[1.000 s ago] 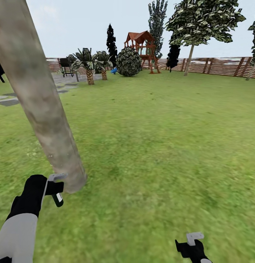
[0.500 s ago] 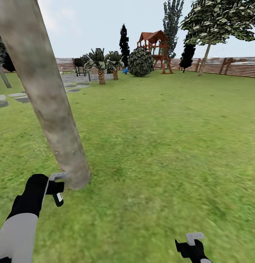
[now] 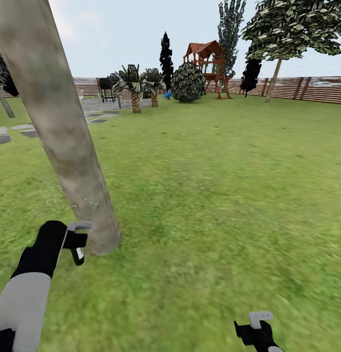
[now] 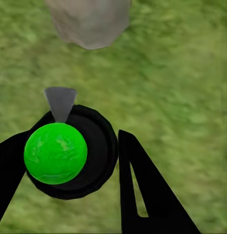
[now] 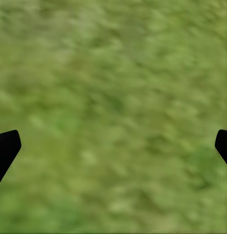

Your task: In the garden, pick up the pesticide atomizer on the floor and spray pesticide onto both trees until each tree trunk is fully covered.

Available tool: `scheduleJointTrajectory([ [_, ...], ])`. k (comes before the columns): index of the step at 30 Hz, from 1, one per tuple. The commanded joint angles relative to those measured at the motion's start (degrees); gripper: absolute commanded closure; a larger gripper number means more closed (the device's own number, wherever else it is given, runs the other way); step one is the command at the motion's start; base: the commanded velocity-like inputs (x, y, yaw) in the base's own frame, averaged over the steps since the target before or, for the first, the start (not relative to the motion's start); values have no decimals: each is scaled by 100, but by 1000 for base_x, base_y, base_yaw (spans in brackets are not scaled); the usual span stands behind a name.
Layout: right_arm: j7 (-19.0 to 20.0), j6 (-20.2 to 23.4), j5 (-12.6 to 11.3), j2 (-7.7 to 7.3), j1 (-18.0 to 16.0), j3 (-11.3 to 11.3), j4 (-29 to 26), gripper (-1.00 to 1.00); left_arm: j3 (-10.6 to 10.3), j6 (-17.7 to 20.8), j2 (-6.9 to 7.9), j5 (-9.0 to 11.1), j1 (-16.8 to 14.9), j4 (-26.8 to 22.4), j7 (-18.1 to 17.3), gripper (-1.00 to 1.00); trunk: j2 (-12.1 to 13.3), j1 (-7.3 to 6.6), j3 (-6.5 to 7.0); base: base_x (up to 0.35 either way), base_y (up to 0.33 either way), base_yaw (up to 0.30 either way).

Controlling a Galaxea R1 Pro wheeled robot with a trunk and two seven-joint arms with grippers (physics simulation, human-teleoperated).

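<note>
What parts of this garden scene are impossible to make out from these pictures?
- Near tree trunk: its crown, cut off by the head view's top edge.
- Pesticide atomizer: label and body, hidden beneath its top in the left wrist view.
- Right gripper: only the fingertips enter the right wrist view.
- Grass: blurred.

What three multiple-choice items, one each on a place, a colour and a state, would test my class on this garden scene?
1. Where is the atomizer?
A. lying on the grass
B. in the left tool
C. in the right tool

2. What colour is the playhouse roof?
A. red-brown
B. blue
C. white

3. How is the right tool?
A. shut on the atomizer
C. shut, empty
B. open, empty

Answers:
1 B: the left tool has its fingers on either side of it, close to the trunk.
2 A: it matches the fence.
3 B: its fingers stand wide apart over bare grass.
</note>
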Motion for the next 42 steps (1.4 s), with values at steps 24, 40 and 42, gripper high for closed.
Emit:
scheduleJointTrajectory([
  [24,-7,-15,56,-1,-4,-27,0,-100,-2,88,859,-92,-481,576,-100,100,-2,2,-5,52,0,3],
  [40,-7,-24,56,-18,-4,-36,0,-100,14,73,543,-77,-460,532,-100,100,-2,2,-5,-17,-186,73],
  [42,-7,-24,56,-18,-4,-36,-1,-100,19,67,545,-82,-460,557,-100,100,-2,2,-5,-207,-229,0],
])
